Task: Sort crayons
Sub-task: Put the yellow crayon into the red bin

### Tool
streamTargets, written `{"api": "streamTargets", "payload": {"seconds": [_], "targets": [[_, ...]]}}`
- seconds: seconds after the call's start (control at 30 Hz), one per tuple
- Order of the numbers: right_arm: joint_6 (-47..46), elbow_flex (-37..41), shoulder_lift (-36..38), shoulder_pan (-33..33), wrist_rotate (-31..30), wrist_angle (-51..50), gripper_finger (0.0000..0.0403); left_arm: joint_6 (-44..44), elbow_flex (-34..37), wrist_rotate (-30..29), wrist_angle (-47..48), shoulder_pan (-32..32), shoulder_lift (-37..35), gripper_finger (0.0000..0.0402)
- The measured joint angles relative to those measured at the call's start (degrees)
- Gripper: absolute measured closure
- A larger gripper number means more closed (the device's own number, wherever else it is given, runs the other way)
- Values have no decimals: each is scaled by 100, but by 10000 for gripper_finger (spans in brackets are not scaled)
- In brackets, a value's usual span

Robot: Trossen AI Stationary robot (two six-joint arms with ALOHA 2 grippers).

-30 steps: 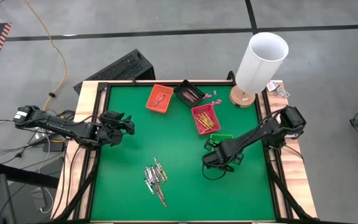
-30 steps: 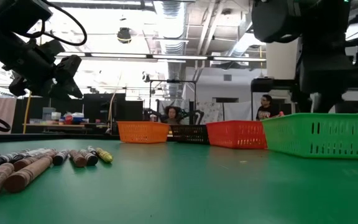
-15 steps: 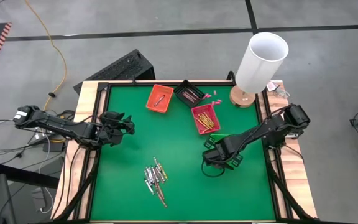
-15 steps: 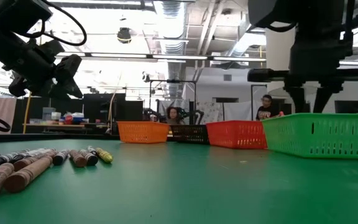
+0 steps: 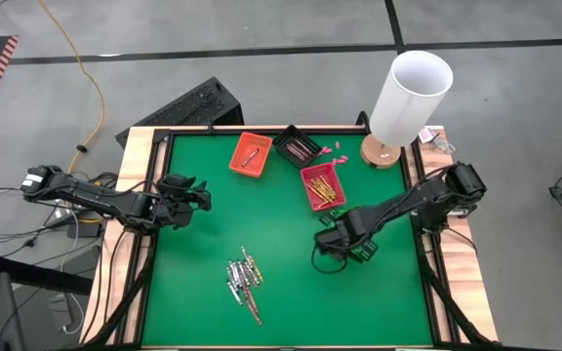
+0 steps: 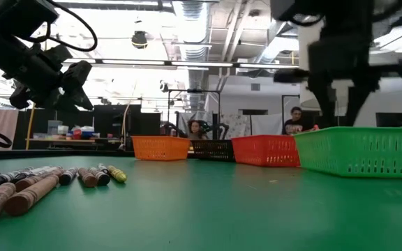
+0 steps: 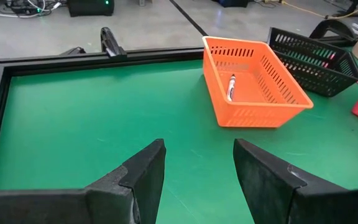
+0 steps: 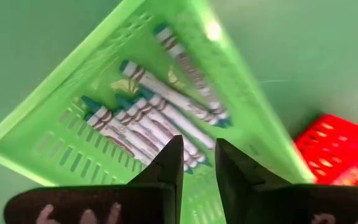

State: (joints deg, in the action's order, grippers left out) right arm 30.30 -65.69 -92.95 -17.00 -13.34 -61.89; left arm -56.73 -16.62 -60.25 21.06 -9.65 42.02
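My right gripper (image 5: 342, 241) hung just above the green tray (image 8: 55, 143), its fingers (image 8: 166, 165) a narrow gap apart with nothing between them. In the right wrist view a row of crayons (image 8: 148, 121) lay side by side in that tray, and the gripper, shut on nothing a moment before, was now opening.

My left gripper (image 7: 197, 171) waited over the table's left side, jaws wide apart and empty, facing the orange tray (image 7: 257, 84), which held a single crayon (image 7: 231, 86). The red tray (image 5: 322, 185) and the black tray (image 5: 297, 145) each held some too.

The unsorted pile (image 5: 243, 281) lay on the green mat (image 5: 203, 292) toward the near edge, well apart from every tray, a mix of colours lying close together.

The next move, as I saw it, called for lifting clear of the green tray's wall, crossing to the pile, and singling out one crayon at its edge without dragging its neighbours along.
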Motion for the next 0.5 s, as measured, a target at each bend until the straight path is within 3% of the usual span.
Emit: {"api": "streamTargets", "payload": {"seconds": [0.3,0.5], "targets": [[-455,-1235,0,336,-17,-264,316,-10,0,207,-73,-1,-2,221],[-1274,-1678,0,656,173,834,316,7,0,309,-76,0,0,221]]}}
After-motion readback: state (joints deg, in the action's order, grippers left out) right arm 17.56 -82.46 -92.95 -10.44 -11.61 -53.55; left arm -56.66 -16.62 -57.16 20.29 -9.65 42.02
